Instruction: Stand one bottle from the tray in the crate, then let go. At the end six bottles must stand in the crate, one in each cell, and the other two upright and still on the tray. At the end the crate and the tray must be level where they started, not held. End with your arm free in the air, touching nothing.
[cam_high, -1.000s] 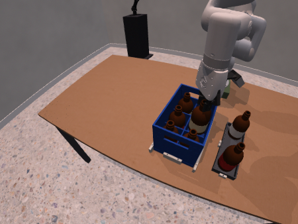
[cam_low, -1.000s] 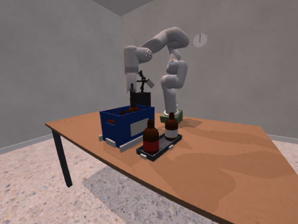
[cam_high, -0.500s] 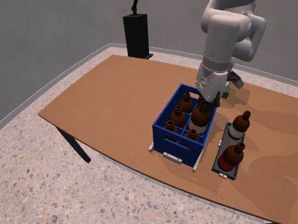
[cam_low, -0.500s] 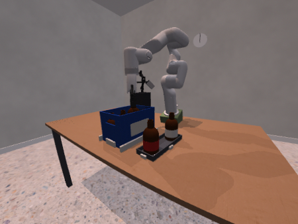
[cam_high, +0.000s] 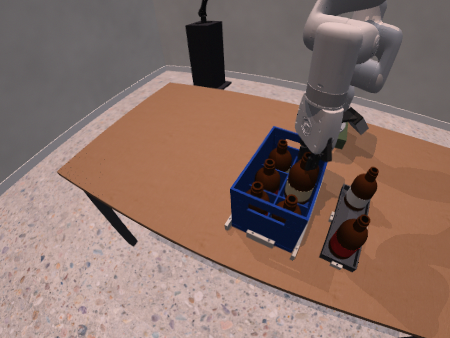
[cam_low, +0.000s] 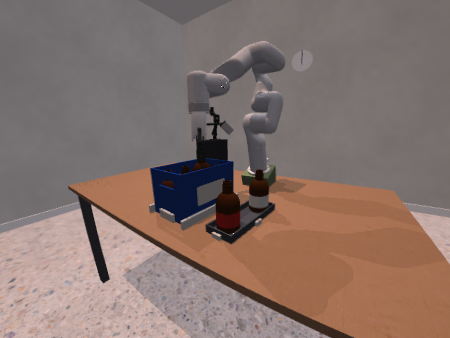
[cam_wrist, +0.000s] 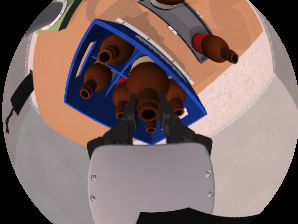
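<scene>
The gripper (cam_high: 313, 159) is closed on the neck of a white-labelled bottle (cam_high: 301, 181); this bottle is held upright, lowered into a right-hand cell of the blue crate (cam_high: 267, 220); five other bottles are seen in the crate; two bottles, one white-labelled (cam_high: 361, 190) and one red-labelled (cam_high: 350, 236), are stood upright on the dark tray (cam_high: 325, 248), just beside the crate on the desk (cam_high: 175, 145).

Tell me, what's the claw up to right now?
Claw shut on bottle by its neck. Bottle partway down in a crate cell, not released. Two bottles upright on tray. Nothing in the way.
</scene>
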